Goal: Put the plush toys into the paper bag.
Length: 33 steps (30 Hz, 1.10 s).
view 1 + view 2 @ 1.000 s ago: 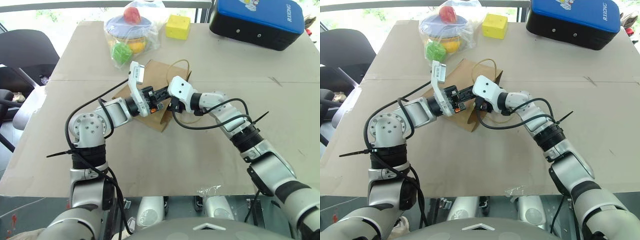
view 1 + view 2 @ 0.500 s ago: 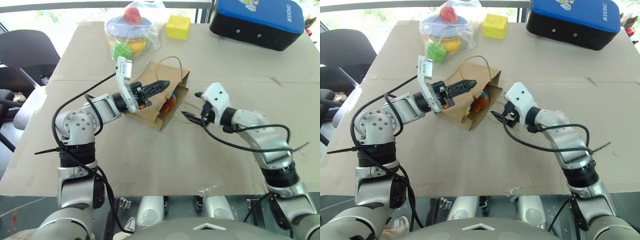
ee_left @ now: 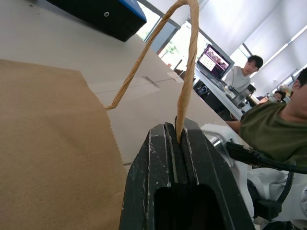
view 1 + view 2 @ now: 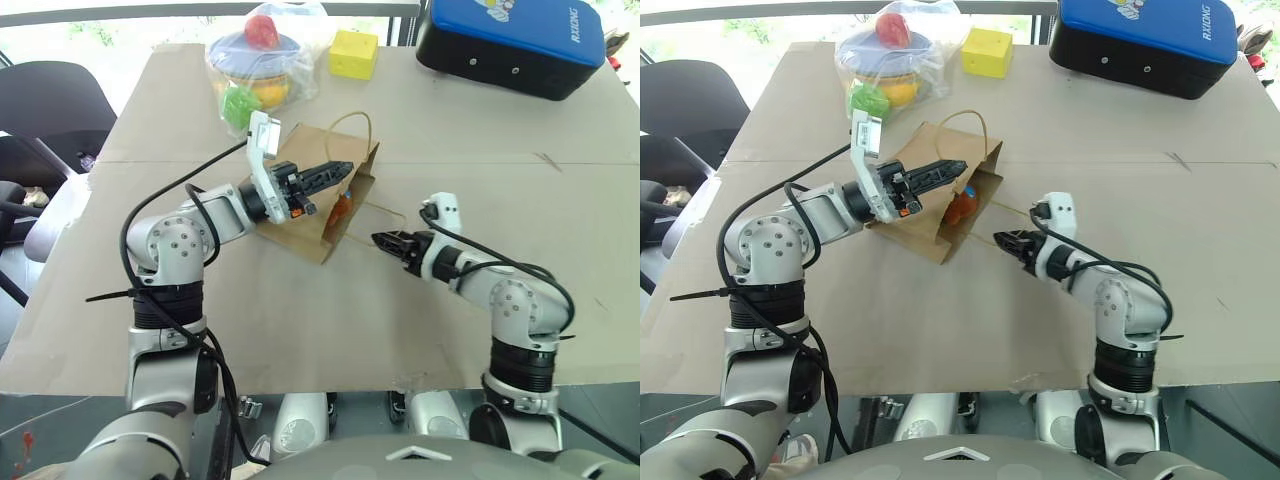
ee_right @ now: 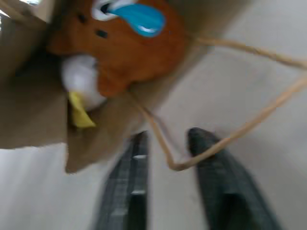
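A tan table (image 4: 300, 330) is seen by bright windows, with a blue and black case (image 4: 515, 45) at 1 o'clock, a yellow cube (image 4: 355, 53) at 12 o'clock and a clear plastic bag of toys (image 4: 258, 62) at 11 o'clock. The paper bag (image 4: 300, 205) is laid on its side at the table's centre, mouth facing 3 o'clock. Its upper cord handle (image 3: 184, 72) is clamped between the closed fingers of the left gripper (image 4: 343, 168). Inside the mouth, the brown plush toy (image 5: 127, 45) (blue tear visible) is lodged against the white plush toy (image 5: 84, 79), whose yellow bottom is exposed. The right gripper (image 4: 380, 238) is positioned just beside the mouth, at its 4 o'clock, with its fingers (image 5: 129, 191) parted and nothing held; the lower handle (image 5: 230, 129) is draped across them.
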Available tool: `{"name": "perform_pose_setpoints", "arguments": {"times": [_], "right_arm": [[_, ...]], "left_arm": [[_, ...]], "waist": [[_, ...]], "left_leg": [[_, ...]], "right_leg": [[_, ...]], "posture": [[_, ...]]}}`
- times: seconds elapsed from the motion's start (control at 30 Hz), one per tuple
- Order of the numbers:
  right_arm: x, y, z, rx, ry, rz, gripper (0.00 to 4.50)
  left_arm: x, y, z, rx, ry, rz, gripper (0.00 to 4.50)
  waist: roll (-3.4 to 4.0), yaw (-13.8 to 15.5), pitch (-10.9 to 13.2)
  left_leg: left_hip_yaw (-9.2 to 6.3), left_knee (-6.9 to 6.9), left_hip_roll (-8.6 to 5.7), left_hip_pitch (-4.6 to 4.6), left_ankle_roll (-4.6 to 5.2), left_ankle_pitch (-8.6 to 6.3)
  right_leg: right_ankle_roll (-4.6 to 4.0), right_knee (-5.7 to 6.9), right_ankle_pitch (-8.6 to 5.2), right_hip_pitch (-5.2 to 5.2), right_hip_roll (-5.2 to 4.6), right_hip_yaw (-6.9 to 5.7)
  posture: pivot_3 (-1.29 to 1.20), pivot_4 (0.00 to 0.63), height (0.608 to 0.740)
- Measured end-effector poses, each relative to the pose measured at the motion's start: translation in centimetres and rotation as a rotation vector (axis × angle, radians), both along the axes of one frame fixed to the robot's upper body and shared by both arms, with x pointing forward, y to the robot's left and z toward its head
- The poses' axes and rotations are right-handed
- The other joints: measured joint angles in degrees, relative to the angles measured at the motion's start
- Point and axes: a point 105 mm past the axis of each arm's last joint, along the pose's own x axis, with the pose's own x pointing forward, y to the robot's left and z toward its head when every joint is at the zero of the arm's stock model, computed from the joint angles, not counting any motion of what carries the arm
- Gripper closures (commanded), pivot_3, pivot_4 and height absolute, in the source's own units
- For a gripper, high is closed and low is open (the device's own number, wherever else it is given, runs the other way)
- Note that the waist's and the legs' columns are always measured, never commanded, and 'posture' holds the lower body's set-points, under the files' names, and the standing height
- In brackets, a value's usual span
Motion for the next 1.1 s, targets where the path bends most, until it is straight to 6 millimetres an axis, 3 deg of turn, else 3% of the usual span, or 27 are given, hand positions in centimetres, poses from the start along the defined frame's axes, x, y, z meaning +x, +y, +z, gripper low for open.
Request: {"name": "perform_pose_setpoints", "arguments": {"times": [0.2,0.3,0.4,0.43,0.5,0.67,0.83,0.9,0.93,1.0,1.1], "right_arm": [[0.1,-0.2,2.4,0.091,-0.126,0.02,4.43],[-1.9,-0.6,7.9,0.249,-0.325,0.107,4.43],[-4.0,-1.2,13.5,0.343,-0.523,0.174,4.43],[-4.9,-1.5,15.1,0.355,-0.58,0.192,4.43],[-6.2,-1.9,16.6,0.346,-0.635,0.216,4.43],[-7.5,-2.5,17.0,0.216,-0.623,0.219,4.43],[-7.6,-3.2,13.2,0.027,-0.499,0.183,4.43],[-7.5,-3.3,12.7,-0.02,-0.496,0.177,4.43],[-7.2,-3.4,12.1,-0.096,-0.498,0.165,4.2],[-6.8,-3.8,11.6,-0.151,-0.503,0.136,3.69],[-6.9,-4.5,11.4,-0.194,-0.513,0.13,2.18]], "left_arm": [[-0.4,0.0,0.5,-0.003,-0.026,-0.017,4.5],[-1.7,0.1,3.2,-0.162,-0.041,-0.113,4.5],[-1.9,1.0,7.4,-0.351,-0.07,-0.175,4.5],[-1.8,1.4,8.2,-0.368,-0.086,-0.178,4.5],[-1.1,1.8,8.0,-0.349,-0.085,-0.149,4.5],[2.2,0.9,4.1,-0.192,-0.06,-0.073,4.5],[5.0,-0.1,3.5,-0.066,-0.161,-0.087,4.5],[5.6,-0.3,2.9,0.004,-0.198,-0.085,4.5],[6.2,-0.4,1.8,0.092,-0.217,-0.084,4.5],[6.2,-0.3,0.4,0.152,-0.228,-0.128,3.81],[5.3,0.4,0.2,0.16,-0.254,-0.212,2.51]], "waist": [[0.0,-0.1,0.0],[0.05,-0.1,0.1],[0.05,-0.1,0.1],[0.07,-0.1,0.1],[0.07,-0.1,0.0],[0.05,0.0,0.1],[0.03,0.0,0.1],[0.04,-0.1,0.1],[0.04,-0.1,0.1],[0.03,-0.2,0.1],[0.03,-0.1,0.1]], "left_leg": [[-0.02,0.0,0.0,0.0,0.0,0.0],[-0.1,0.01,0.21,-0.07,0.0,0.0],[-0.16,0.07,0.2,-0.03,0.01,0.0],[-0.16,0.05,0.13,0.06,0.01,-0.01],[-0.15,0.0,-0.01,0.09,0.01,0.0],[-0.06,0.0,-0.06,0.06,0.01,0.0],[-0.06,-0.02,-0.05,-0.03,0.04,-0.02],[-0.04,-0.02,-0.05,-0.03,0.13,-0.07],[-0.03,-0.02,-0.06,-0.03,0.27,-0.15],[-0.01,-0.02,-0.03,-0.07,0.32,-0.18],[-0.06,0.06,0.02,-0.45,0.29,-0.16]], "right_leg": [[0.0,0.0,0.0,0.0,0.02,0.0],[0.0,0.01,0.0,-0.04,0.02,-0.05],[0.01,0.04,0.0,0.03,-0.02,-0.09],[0.0,0.05,-0.01,0.13,-0.02,-0.1],[0.0,0.03,-0.01,0.15,-0.02,-0.1],[-0.01,-0.07,-0.01,0.14,0.01,-0.08],[0.02,-0.18,-0.03,0.11,0.05,0.0],[0.03,-0.21,-0.03,0.11,0.06,0.01],[0.03,-0.22,-0.03,0.11,0.07,0.01],[0.04,-0.23,-0.04,0.07,0.08,0.03],[0.05,-0.23,-0.04,-0.26,0.09,0.01]], "posture": [[0.0,0.15,0.74],[0.0,0.15,0.74],[0.0,0.15,0.74],[0.0,0.15,0.74],[0.0,0.15,0.74],[0.0,0.15,0.74],[0.0,0.15,0.74],[0.0,0.15,0.74],[0.0,0.15,0.74],[0.0,0.15,0.74],[0.0,0.15,0.74]]}}
